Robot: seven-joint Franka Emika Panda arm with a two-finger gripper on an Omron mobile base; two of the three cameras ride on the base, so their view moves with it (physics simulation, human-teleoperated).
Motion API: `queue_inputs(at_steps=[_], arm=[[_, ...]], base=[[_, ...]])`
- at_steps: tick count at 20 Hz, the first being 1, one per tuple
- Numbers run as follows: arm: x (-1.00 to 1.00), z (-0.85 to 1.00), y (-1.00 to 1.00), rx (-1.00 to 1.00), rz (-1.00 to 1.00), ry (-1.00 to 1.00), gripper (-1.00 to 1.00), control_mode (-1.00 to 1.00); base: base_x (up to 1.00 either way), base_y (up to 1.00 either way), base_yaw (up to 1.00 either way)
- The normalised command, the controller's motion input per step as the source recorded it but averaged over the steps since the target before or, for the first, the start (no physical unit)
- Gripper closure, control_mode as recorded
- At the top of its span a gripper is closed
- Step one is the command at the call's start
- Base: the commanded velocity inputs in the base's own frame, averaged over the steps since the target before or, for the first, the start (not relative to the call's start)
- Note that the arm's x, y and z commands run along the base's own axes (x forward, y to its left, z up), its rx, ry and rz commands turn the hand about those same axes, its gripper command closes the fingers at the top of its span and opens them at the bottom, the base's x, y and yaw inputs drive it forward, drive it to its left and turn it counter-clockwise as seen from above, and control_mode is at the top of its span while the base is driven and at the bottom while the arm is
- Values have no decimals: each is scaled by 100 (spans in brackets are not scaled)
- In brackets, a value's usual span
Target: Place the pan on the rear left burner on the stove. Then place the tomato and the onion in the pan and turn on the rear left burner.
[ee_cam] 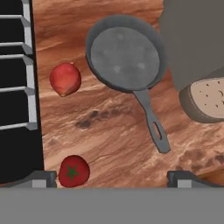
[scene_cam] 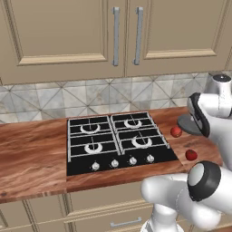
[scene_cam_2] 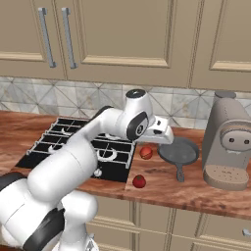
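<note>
Dark grey pan (ee_cam: 124,54), rigid and likely heavy, sits on the counter (ee_cam: 113,131) beside the stove (ee_cam: 17,92). Best hold: its slim handle (ee_cam: 153,124). My fingers (ee_cam: 113,178) hang above, spread wide and empty.

Dark grey pan (ee_cam: 124,54) upright on counter right of stove (scene_cam: 118,140), beside onion (ee_cam: 65,79) and tomato (ee_cam: 73,171).

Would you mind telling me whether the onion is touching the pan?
Apart: the hand view shows bare wooden counter between the onion and the pan.

pan (scene_cam: 188,123) partly hidden behind arm, coffee machine (ee_cam: 192,52) cut by frame edge
</note>
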Motion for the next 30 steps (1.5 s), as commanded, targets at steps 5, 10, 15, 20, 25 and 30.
queue_inputs(at_steps=[5, 10, 15, 20, 25, 30], arm=[[15, -13, -41, 0, 0, 0, -100, -100], [0, 0, -45, 0, 0, 0, -100, -100], [0, 0, -28, 0, 0, 0, -100, -100], [12, -9, -6, 3, 5, 0, -100, -100], [5, -18, 0, 5, 10, 0, -100, -100], [0, -45, 0, 0, 11, 0, -100, -100]], base=[[0, 0, 0], [0, 0, 0], [0, 0, 0], [0, 0, 0], [0, 0, 0], [0, 0, 0]])
